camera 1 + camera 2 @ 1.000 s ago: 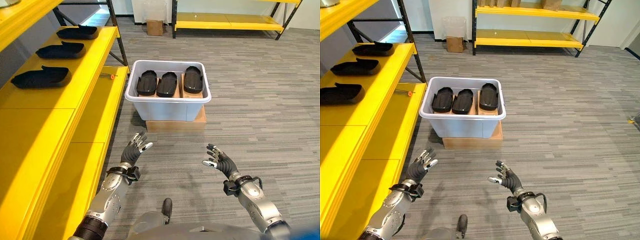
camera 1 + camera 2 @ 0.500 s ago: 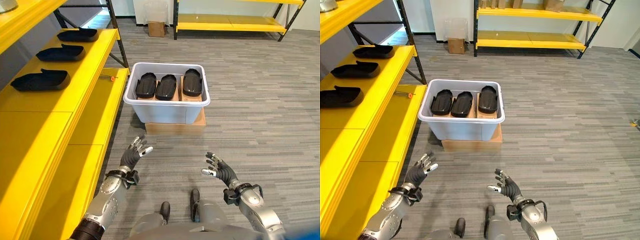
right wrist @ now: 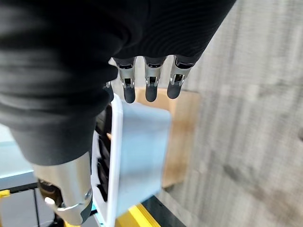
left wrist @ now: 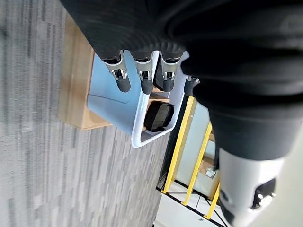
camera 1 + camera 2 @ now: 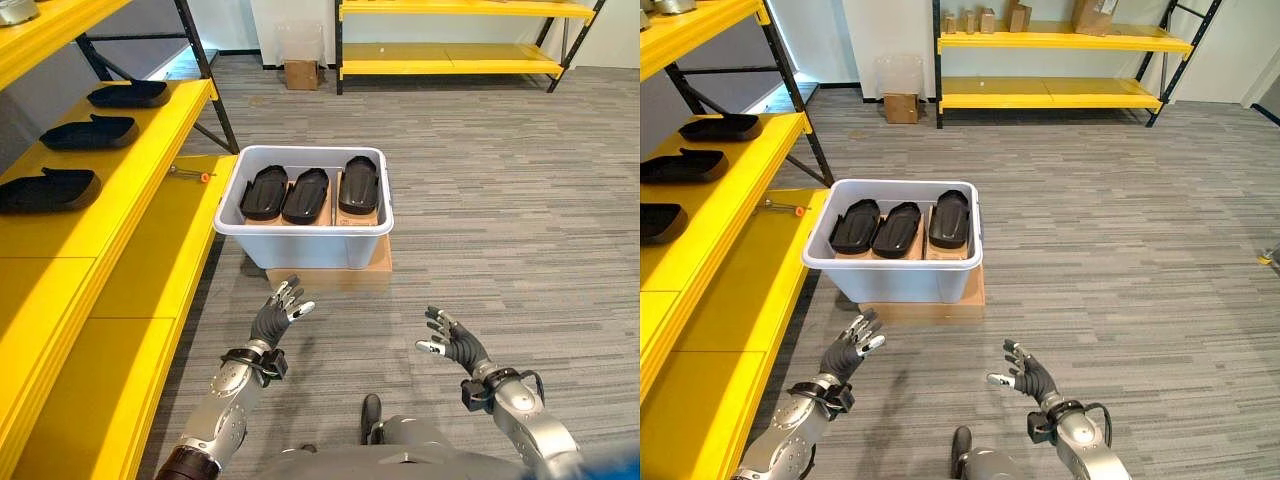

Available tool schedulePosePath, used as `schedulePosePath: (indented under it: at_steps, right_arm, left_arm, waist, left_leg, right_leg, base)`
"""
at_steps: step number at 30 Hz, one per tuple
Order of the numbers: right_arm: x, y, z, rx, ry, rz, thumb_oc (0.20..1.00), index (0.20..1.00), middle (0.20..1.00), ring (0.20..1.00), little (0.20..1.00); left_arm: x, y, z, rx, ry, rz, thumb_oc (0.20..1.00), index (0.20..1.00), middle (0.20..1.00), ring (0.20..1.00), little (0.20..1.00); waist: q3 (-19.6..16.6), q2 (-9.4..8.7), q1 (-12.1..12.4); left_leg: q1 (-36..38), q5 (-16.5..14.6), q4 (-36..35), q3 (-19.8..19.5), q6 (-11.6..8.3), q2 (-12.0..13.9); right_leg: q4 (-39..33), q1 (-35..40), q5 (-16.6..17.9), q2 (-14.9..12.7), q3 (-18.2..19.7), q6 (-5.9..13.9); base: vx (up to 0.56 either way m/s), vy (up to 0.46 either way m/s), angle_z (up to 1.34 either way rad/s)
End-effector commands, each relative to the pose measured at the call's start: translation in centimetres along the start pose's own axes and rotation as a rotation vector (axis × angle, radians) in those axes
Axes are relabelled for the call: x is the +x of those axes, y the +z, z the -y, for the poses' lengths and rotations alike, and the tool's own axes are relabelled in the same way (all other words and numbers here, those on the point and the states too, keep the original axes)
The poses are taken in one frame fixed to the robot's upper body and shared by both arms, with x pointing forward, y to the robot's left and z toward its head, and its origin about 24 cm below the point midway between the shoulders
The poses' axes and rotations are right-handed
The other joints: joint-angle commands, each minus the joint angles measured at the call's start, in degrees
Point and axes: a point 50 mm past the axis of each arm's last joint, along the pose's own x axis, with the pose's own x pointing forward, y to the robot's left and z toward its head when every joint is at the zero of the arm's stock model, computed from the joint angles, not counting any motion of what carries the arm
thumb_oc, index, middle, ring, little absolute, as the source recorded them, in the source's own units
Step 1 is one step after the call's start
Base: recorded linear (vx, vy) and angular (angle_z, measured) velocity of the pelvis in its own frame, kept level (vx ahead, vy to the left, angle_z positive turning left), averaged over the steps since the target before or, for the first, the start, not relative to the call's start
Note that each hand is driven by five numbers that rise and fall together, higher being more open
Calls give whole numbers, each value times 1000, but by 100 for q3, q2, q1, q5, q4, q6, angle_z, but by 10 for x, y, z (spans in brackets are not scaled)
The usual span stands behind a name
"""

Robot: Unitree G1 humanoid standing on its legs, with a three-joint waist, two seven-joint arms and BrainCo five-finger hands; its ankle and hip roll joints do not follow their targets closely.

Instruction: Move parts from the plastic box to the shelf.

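Parts: three black moulded parts (image 5: pixel 308 192) side by side in the plastic box (image 5: pixel 302 242), resting on cardboard inserts; box on a flat cardboard slab (image 5: pixel 330 277) on the floor.
Shelf: yellow shelf (image 5: pixel 95 210) at the robot's left, already carrying similar black parts (image 5: pixel 47 189).
Left hand (image 5: pixel 275 313): held short of the box, fingers straight and spread, empty.
Right hand (image 5: pixel 450 341): likewise open and empty.
Handling: probably light, stiff, smooth hollow shells; likely slippery.
Grip: best taken across the narrow middle, or with both hands at the ends.
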Motion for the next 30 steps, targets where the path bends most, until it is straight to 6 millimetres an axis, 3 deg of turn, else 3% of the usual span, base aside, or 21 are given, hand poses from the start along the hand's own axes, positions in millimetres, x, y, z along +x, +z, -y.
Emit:
schedulePosePath:
  at_steps: [1,4,6,7,8,9,11,13,14,15,16,19,24,30]
  right_arm:
    - [4,23,-2,20,5,128,1000,1000,1000,1000,1000]
    - [3,21,0,16,10,119,1000,1000,1000,1000,1000]
    - [3,21,0,9,20,114,1000,1000,1000,1000,1000]
    - [2,22,2,-1,22,117,1000,1000,1000,1000,1000]
    - [2,23,2,-1,22,118,1000,1000,1000,1000,1000]
    - [2,23,4,-8,12,118,1000,1000,1000,1000,1000]
    - [3,25,5,-13,2,124,1000,1000,1000,1000,1000]
    - [2,24,5,-22,5,123,1000,1000,1000,1000,1000]
    - [1,22,6,-23,0,118,1000,1000,1000,1000,1000]
    - [0,20,6,-22,-2,110,1000,1000,1000,1000,1000]
    - [0,19,5,-25,-1,108,1000,1000,1000,1000,1000]
    - [-1,16,7,-30,-1,94,1000,1000,1000,1000,1000]
    - [-2,9,-1,-11,26,72,1000,1000,1000,1000,1000]
    - [2,14,-7,-3,42,93,1000,1000,1000,1000,1000]
  left_arm:
    - [3,19,0,-11,-8,97,1000,1000,1000,1000,1000]
    - [1,18,-2,-30,5,99,1000,1000,1000,1000,1000]
    - [-1,17,-4,-45,14,96,1000,1000,1000,1000,1000]
    - [-2,19,-5,-48,13,101,1000,1000,1000,1000,1000]
    - [-2,19,-5,-48,13,101,1000,1000,1000,1000,1000]
    - [-3,20,-4,-47,8,103,1000,1000,1000,1000,1000]
    - [-3,20,-5,-51,16,100,1000,1000,1000,1000,1000]
    - [-7,16,-7,-49,21,87,1000,1000,1000,1000,1000]
    - [-8,15,-8,-48,26,84,1000,1000,1000,1000,1000]
    - [-9,14,-8,-44,26,78,1000,1000,1000,1000,1000]
    - [-9,13,-8,-36,27,76,1000,1000,1000,1000,1000]
    - [-7,10,-10,-33,29,64,1000,1000,1000,1000,1000]
    - [-7,7,-11,-57,40,58,1000,1000,1000,1000,1000]
    - [-7,15,-16,-45,60,87,1000,1000,1000,1000,1000]
  waist:
    - [-156,-71,-49]
    - [-153,-111,8]
    - [-36,-215,120]
    - [205,-349,268]
    - [209,-335,260]
    - [363,-448,355]
    - [502,-503,508]
    - [510,-523,560]
    - [506,-519,575]
    - [496,-493,585]
    - [499,-447,612]
    - [504,-322,659]
    - [290,-279,672]
    - [110,-397,716]
  left_leg:
    - [859,72,281,248,-161,-185]
    - [574,528,1082,286,-320,-123]
    - [-76,1040,2447,359,-421,-213]
    - [-688,1455,3610,325,-527,-394]
    - [-720,1436,3664,312,-528,-385]
    - [-1180,1287,3776,518,-343,-397]
    - [-1745,825,3202,641,-147,-467]
    - [-1796,682,2498,581,-78,-450]
    - [-1828,869,1550,577,-118,-309]
    - [-1830,1012,1147,541,-149,-228]
    - [-1864,1436,446,443,-213,-122]
    - [-1903,1965,-551,416,-366,47]
    - [-1632,1943,-545,318,-310,31]
    - [-1666,1276,169,708,-4,-345]
  right_leg:
    - [-520,-26,563,-268,155,585]
    - [-618,226,389,-132,201,446]
    - [-723,508,287,-82,289,307]
    - [-803,740,232,-117,348,197]
    - [-803,734,236,-104,335,196]
    - [-910,901,203,-156,374,149]
    - [-1022,1080,188,-199,432,210]
    - [-1062,1146,128,-195,501,254]
    - [-1104,1218,79,-187,504,278]
    - [-1116,1281,55,-155,496,275]
    - [-1160,1361,-8,-98,529,262]
    - [-1190,1630,-190,17,677,246]
    - [-1175,1907,-362,-90,755,319]
    - [-1009,2024,-330,-670,775,668]
  base:
    - [248,-167,20]
    - [177,-123,21]
    - [143,-183,11]
    - [21,-130,7]
    - [76,-181,-28]
    - [82,-100,-25]
    - [116,-58,-4]
    - [151,32,-24]
    - [189,56,-28]
    - [195,67,-8]
    - [192,74,6]
    - [233,130,5]
    - [237,165,-33]
    - [257,233,-16]
